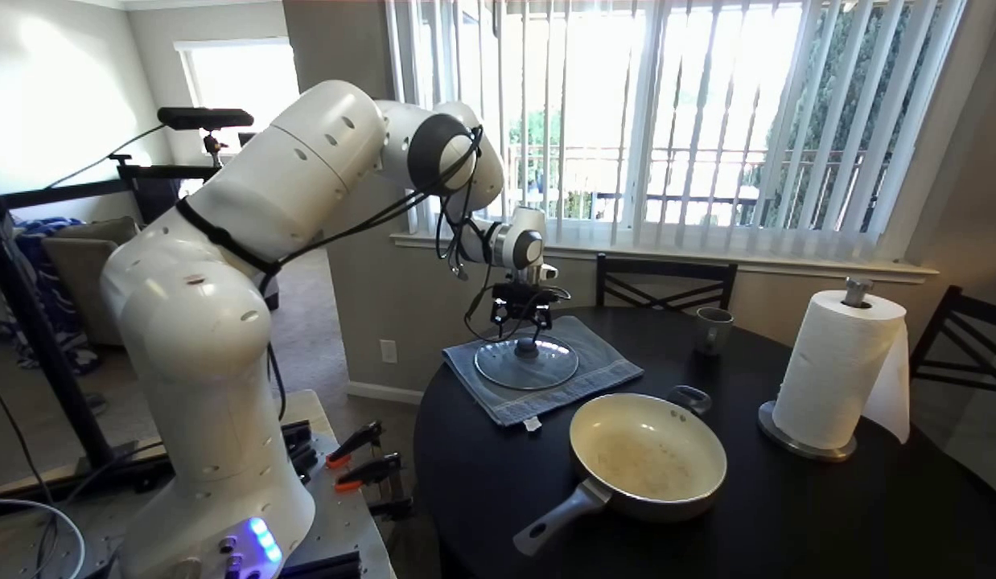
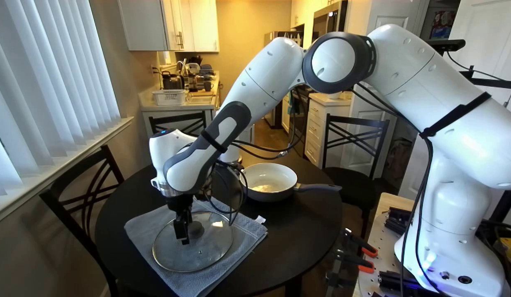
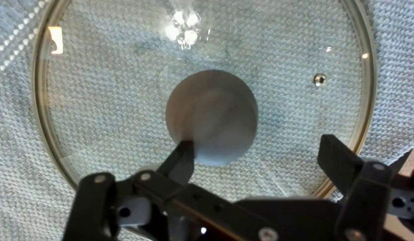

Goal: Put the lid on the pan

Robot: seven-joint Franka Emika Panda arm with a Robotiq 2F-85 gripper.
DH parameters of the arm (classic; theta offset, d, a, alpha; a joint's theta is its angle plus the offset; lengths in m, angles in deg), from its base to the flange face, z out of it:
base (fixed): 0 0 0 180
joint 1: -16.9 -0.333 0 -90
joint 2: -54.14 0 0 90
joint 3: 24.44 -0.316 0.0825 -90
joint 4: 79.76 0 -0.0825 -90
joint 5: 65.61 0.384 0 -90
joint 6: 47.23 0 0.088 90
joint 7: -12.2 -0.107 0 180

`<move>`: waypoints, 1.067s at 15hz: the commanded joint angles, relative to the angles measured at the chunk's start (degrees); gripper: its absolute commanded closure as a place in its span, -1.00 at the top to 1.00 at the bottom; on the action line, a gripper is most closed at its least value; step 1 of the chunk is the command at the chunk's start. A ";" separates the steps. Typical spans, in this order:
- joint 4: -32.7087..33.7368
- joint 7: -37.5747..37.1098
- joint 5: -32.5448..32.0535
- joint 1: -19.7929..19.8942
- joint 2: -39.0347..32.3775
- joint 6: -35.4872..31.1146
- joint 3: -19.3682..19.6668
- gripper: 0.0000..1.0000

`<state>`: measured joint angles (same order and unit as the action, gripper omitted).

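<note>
The lid (image 1: 524, 371), round glass with a metal rim and a dark centre knob (image 3: 212, 113), lies flat on a folded grey-blue towel. It also shows in an exterior view (image 2: 197, 258). My gripper (image 1: 520, 320) is open and empty, pointing down just above the lid near the knob; it shows too in an exterior view (image 2: 182, 237). In the wrist view the gripper (image 3: 257, 142) has its left fingertip overlapping the knob's lower left edge; the right fingertip is well clear of the knob. The pan (image 1: 647, 450), cream inside with a long grey handle, stands uncovered on the table, also in an exterior view (image 2: 268, 179).
The towel (image 1: 598, 354) lies on the round black table (image 1: 796, 523). A paper towel roll (image 1: 840, 370) on a metal stand is beyond the pan. A grey mug (image 1: 713, 331) stands near the window side. Chairs (image 2: 86, 206) surround the table. Cables hang from the arm by the wrist.
</note>
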<state>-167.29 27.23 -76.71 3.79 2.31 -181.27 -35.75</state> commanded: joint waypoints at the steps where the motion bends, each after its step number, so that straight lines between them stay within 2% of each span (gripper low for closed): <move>1: 0.31 1.32 1.69 1.56 -1.75 -4.38 -0.51 1.00; 6: -1.29 -0.63 0.46 0.55 -0.82 -7.21 0.91 1.00; 10: -2.77 -3.02 -0.18 -0.64 0.82 -6.68 2.53 1.00; 16: -6.27 -5.02 -0.19 -0.27 2.80 -6.15 4.45 1.00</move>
<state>-168.84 24.34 -76.49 3.79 1.64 -187.17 -32.48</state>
